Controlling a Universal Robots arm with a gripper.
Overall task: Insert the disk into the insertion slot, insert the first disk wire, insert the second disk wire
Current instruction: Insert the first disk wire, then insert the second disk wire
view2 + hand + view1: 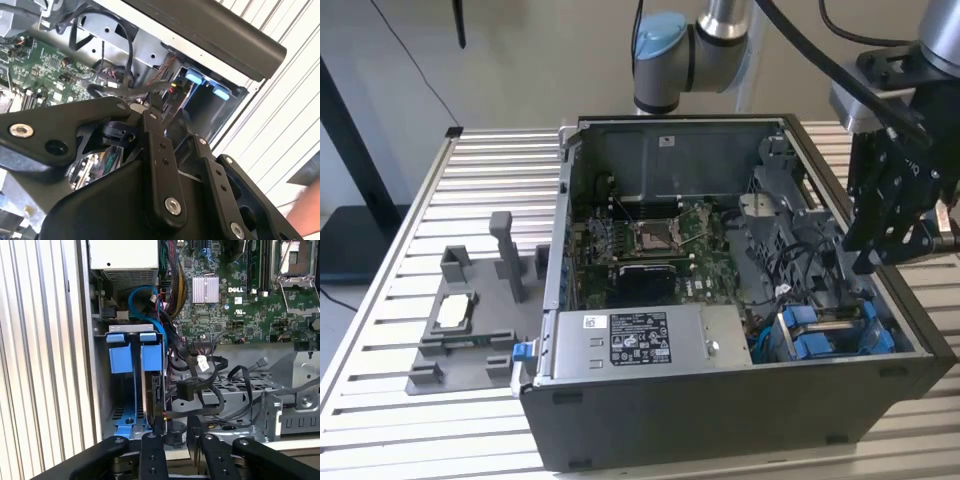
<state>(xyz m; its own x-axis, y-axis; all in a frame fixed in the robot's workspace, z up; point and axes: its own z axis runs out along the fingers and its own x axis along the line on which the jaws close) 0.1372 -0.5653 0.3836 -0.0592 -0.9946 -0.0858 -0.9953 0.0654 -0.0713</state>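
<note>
Hovering over the slot (120,416), the gripper (176,439) is seen with jaws slightly apart, nothing held; the disk (153,390) is seated edge-up inside, just beneath them.

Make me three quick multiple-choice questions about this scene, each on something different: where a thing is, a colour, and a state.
1. By the exterior view's sides, the pincer hangs at the computer case's: A) left end; B) middle; C) right end.
2. The plastic carrier on the disk is: A) red; B) blue; C) yellow.
3. The computer case is: A) open; B) closed; C) upside down.

Answers:
1. C, the pincer hangs at that end, near the insertion slot.
2. B, bright blue plastic caps the disk in the first wrist view.
3. A, the green circuit board lies in plain sight inside.
</note>
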